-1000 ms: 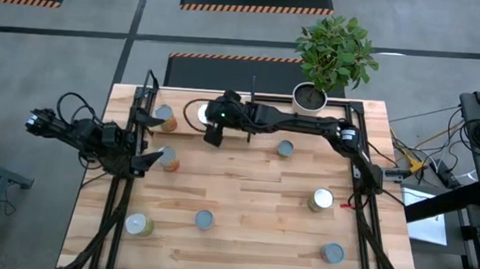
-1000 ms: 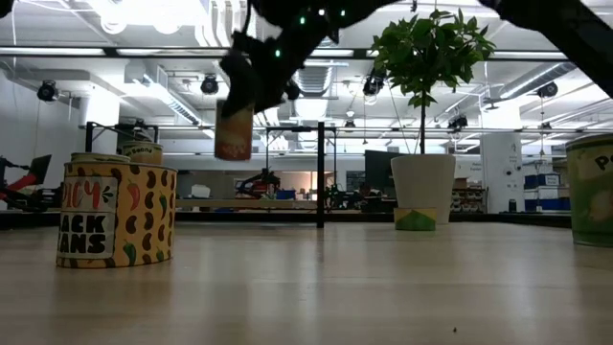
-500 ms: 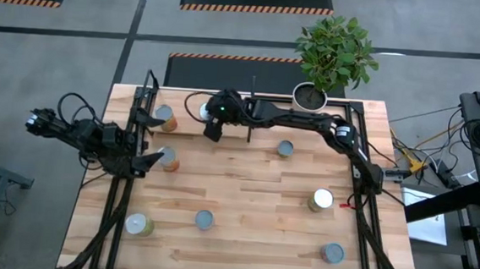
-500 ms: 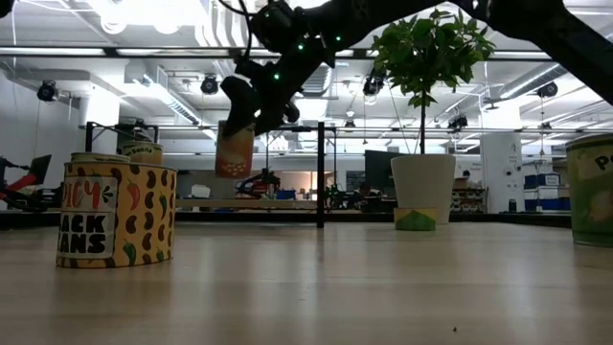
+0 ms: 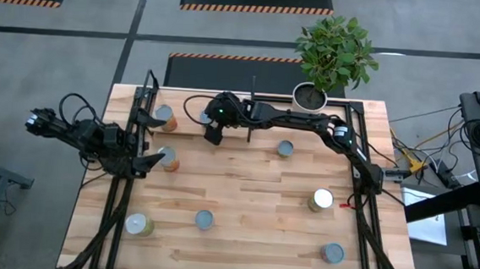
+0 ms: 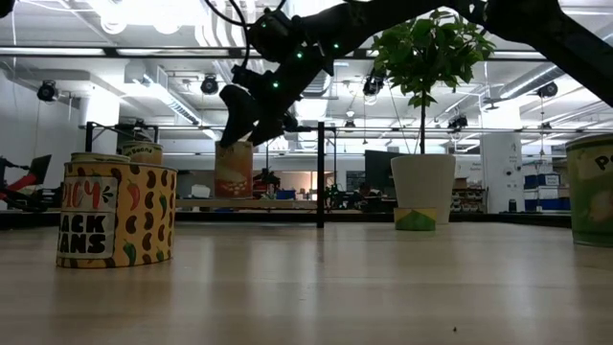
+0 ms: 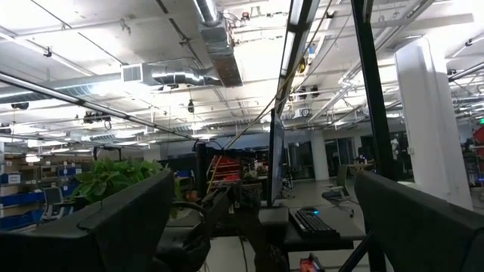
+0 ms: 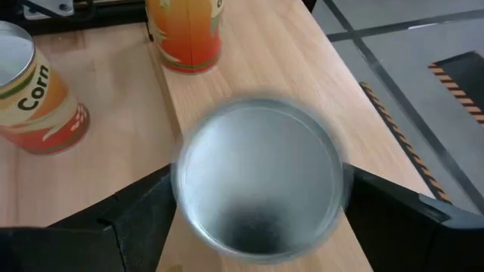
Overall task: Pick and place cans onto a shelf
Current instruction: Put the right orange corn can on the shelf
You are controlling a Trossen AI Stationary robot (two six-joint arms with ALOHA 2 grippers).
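- Over the far left part of the light-wood tabletop [image 5: 252, 203], the right hand [image 6: 251, 113] sits at the top of a small metal can with a silvery round top and an orange side label [image 6: 233, 171]; its two dark fingers [image 8: 128, 219] are spread on either side of the can's rim, close to it; whether they touch it cannot be told
- that can stands upright on the light-wood shelf with thin black posts [image 6: 287, 202], left of the black middle post
- near the same can, seen from the right wrist, stand a can labelled "Corn" [image 8: 34, 98] and an orange-sided can [image 8: 185, 34]
- at the left edge of the tabletop the left hand [image 5: 142, 160] waits, fingers spread wide and holding nothing; a silvery-topped can [image 5: 168, 157] lies just to its right
- five more cans stand apart on the open tabletop: a blue-grey one right of centre [image 5: 285, 148], a pale one at the right [image 5: 321, 199], a blue-grey one near centre [image 5: 204, 220], a pale one at the near left [image 5: 138, 224], a blue-grey one at the near right [image 5: 332, 253]
- a white pot with a leafy green plant [image 5: 310, 95] stands at the far edge
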